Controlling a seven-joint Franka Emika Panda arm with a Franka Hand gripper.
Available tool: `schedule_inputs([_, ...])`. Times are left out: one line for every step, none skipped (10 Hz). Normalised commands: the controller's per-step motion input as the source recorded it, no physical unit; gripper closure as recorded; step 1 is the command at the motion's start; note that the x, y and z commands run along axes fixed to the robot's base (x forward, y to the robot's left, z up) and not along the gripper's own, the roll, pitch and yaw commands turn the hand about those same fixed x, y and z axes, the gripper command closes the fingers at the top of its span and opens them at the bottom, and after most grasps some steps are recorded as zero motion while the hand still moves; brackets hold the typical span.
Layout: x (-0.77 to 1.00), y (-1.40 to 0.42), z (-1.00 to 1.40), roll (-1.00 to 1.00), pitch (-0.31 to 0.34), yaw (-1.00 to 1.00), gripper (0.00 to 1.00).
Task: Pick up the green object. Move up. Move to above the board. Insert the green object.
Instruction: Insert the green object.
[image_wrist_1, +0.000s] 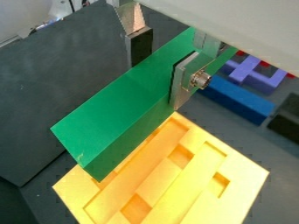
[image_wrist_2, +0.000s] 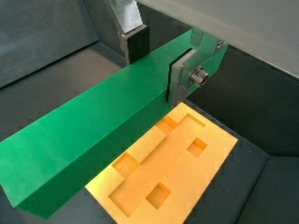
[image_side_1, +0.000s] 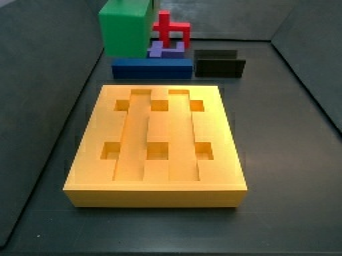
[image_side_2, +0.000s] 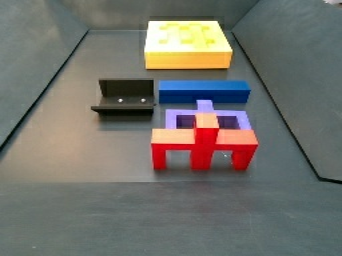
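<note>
The green object (image_wrist_1: 122, 114) is up in the air, off the table, and the board (image_wrist_1: 233, 188) shows below it in both wrist views. The gripper (image_wrist_1: 158, 59) pinches it from both flat sides with its fingers (image_wrist_1: 184, 77). I think this tight pinch keeps the bar from tipping on the way down.

The board lies flat near one end of the table, with its holes open and nothing on top. There is bare floor along both its long edges. The blue slab (image_side_1: 147, 70), the red cross piece (image_side_1: 168, 28) and the fixture (image_side_2: 124, 96) sit toward the other end, away from the holes.
</note>
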Motion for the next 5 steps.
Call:
schedule_inputs([-0.29, -0.18, -0.49, -0.29, -0.069, 0.00, 1.00])
schedule_inputs([-0.29, -0.18, -0.50, -0.28, -0.069, 0.00, 1.00])
schedule_inputs([-0.13, -0.36, -0.91, -0.03, -0.074, 0.00, 1.00])
schedule_inputs([-0.04, -0.35, -1.00, 0.00, -0.083, 0.04, 1.00])
schedule_inputs([0.00, -0.28, -1.00, 0.08, -0.121, 0.05, 1.00])
